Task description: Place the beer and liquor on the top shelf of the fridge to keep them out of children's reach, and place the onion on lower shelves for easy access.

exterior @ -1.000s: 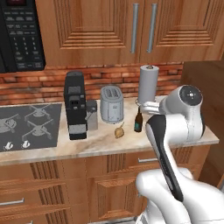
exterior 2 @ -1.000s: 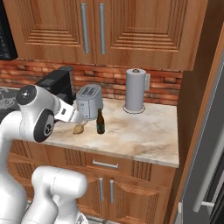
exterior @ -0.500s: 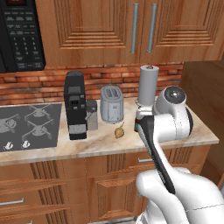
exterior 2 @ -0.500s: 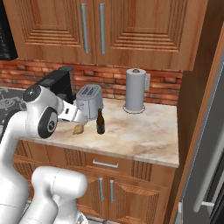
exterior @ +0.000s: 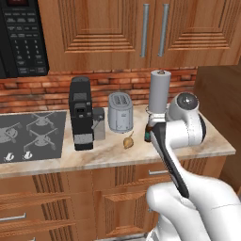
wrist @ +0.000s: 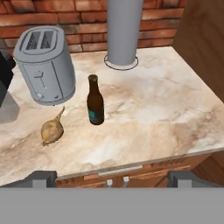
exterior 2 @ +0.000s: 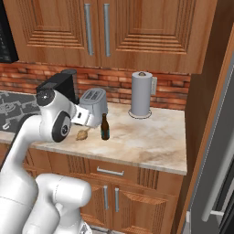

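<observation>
Your fingers (wrist: 42,178) stand spread wide, holding and touching nothing. Below them, the veined marble counter (wrist: 166,109) carries a ribbed grey toaster (wrist: 44,65), then the slim brown glass beer (wrist: 95,101) upright, then the tan onion (wrist: 52,130) on its side beside it.

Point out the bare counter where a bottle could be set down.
The widest bare marble lies between the beer, the paper towel roll and the wooden side panel. It is crowded around the toaster and the onion, beside the coffee machine.
</observation>
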You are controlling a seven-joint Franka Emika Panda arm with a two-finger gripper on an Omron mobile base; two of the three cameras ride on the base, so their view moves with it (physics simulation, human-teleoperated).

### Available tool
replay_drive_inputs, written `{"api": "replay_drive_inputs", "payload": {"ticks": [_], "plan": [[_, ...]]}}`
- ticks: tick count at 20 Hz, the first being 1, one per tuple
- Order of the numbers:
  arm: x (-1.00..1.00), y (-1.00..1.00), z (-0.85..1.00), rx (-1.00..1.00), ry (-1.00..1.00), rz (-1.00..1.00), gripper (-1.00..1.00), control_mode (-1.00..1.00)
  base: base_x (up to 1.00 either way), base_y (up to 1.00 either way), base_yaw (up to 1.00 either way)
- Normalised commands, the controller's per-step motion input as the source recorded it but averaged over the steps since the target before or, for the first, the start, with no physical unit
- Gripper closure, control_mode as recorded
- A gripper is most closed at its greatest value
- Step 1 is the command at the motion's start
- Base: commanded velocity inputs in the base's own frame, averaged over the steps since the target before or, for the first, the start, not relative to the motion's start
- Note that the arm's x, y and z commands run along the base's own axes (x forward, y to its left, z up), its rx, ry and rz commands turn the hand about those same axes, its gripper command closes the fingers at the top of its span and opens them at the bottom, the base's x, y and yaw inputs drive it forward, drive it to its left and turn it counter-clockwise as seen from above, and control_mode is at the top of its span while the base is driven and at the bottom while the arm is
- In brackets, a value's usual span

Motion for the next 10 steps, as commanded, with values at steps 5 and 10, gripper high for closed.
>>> {"api": "replay_drive_inputs", "payload": {"ticks": [5, 10], "plan": [[0.32, -0.15, -0.15, 0.00, 0.00, 0.00, -1.00, -1.00, 0.00, 0.00, 0.00], [0.30, 0.00, -0.16, 0.00, 0.00, 0.00, -1.00, -1.00, 0.00, 0.00, 0.00]]}}
